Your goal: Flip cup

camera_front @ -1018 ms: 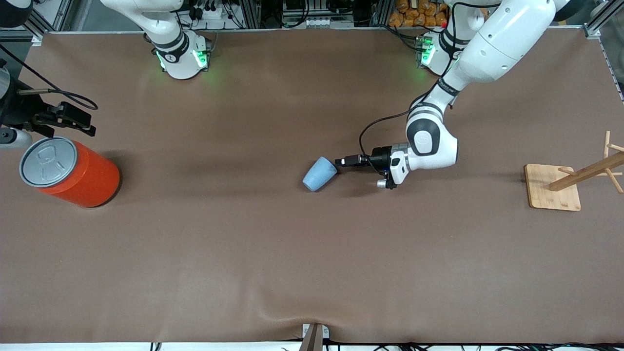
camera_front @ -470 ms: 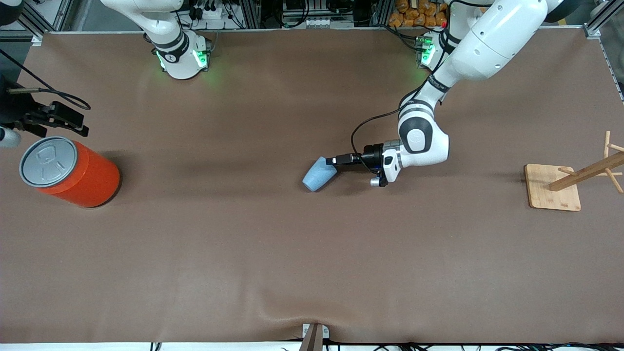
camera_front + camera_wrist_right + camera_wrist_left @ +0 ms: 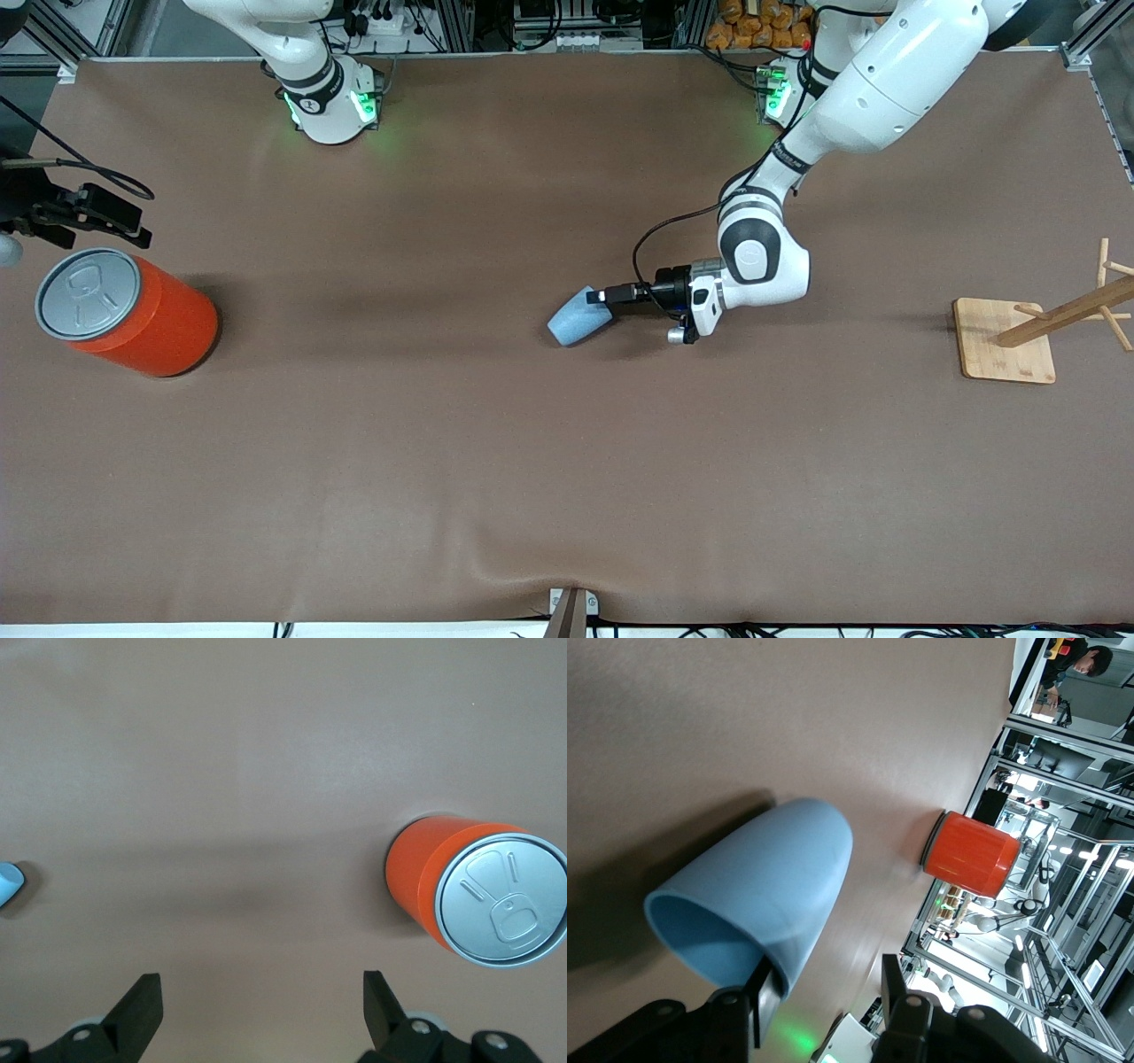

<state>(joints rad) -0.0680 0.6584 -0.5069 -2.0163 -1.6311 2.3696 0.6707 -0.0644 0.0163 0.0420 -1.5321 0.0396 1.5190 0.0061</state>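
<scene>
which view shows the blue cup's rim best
The left wrist view: the light-blue cup fills it, open rim showing, one finger of the part-open left gripper at that rim. The front view shows it small and tilted; the right wrist view catches just an edge.

Even, diffuse overhead light covers the brown table (image 3: 443,443) without glare. The orange can (image 3: 133,315) casts a soft shadow away from the camera; the blue cup (image 3: 757,899) looks sharp close-up.
</scene>
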